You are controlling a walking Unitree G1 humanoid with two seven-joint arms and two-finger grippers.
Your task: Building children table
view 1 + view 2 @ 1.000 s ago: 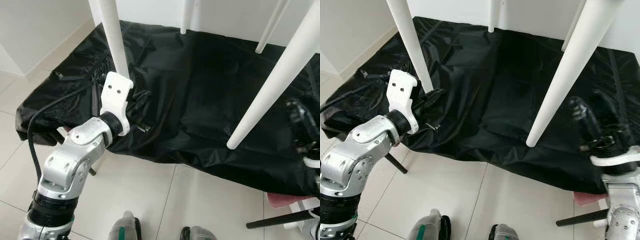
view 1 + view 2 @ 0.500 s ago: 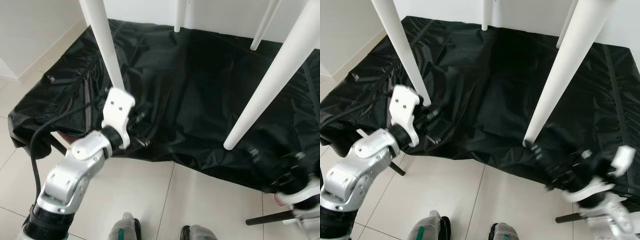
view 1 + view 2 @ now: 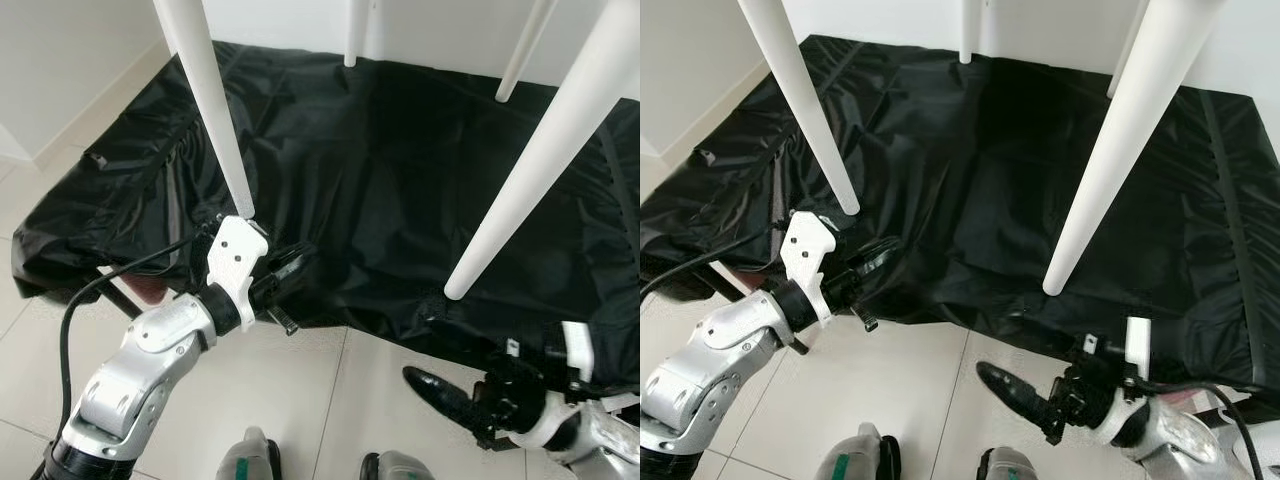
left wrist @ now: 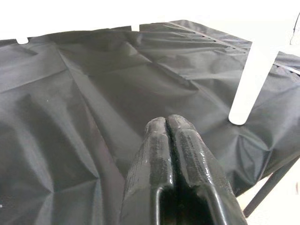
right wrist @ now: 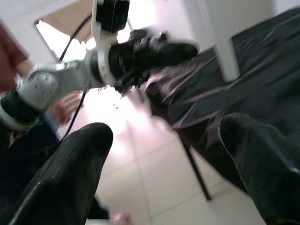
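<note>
White and round, 4 table legs rise out of the top of the head views above a black cloth (image 3: 400,170) (it is draped over a low frame). Their long axes run steeply up, free ends pointing down at the cloth. The near left leg (image 3: 208,100) leans slightly, its tip well behind the cloth's front edge; the near right leg (image 3: 545,150) slants more, its upper part toward the robot's right. The 2 far legs (image 3: 355,30) (image 3: 522,48) show as short stubs.

The left gripper (image 3: 290,270) lies at the cloth's front edge, just beside and below the near left leg's tip, its 2 fingers (image 4: 171,154) pressed together on nothing.

The right gripper (image 3: 1015,385) hangs over the tiled floor (image 3: 310,400), below and in front of the near right leg's tip and well apart from it, its 2 fingers (image 5: 75,159) spread wide.
</note>
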